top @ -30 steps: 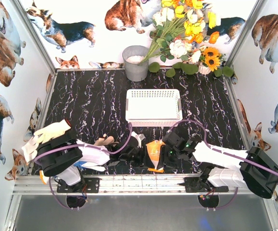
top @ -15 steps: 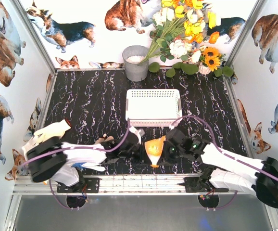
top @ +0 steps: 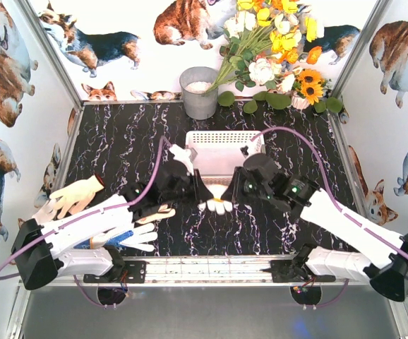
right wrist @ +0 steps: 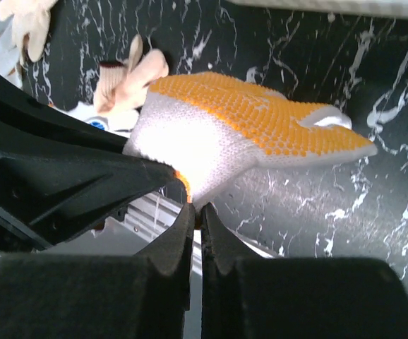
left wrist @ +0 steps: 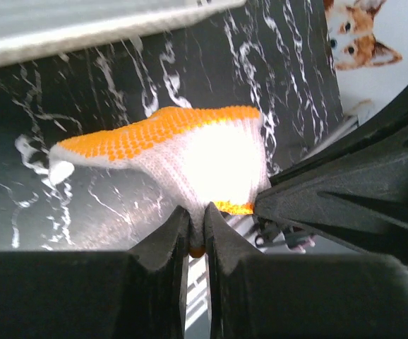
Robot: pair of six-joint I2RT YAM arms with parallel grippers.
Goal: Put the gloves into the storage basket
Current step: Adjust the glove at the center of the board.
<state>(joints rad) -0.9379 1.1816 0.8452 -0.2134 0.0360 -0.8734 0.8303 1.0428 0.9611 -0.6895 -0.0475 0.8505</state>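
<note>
Currently both hands pinch one orange-dotted glove (top: 219,205) by its edge: left hand (top: 205,195) clamped tight on it, right hand (top: 229,195) likewise. Glove spread between them over table (top: 133,141), just before near side of storage basket (top: 218,133). Other gloves (top: 73,198) lie near left arm base.
</note>
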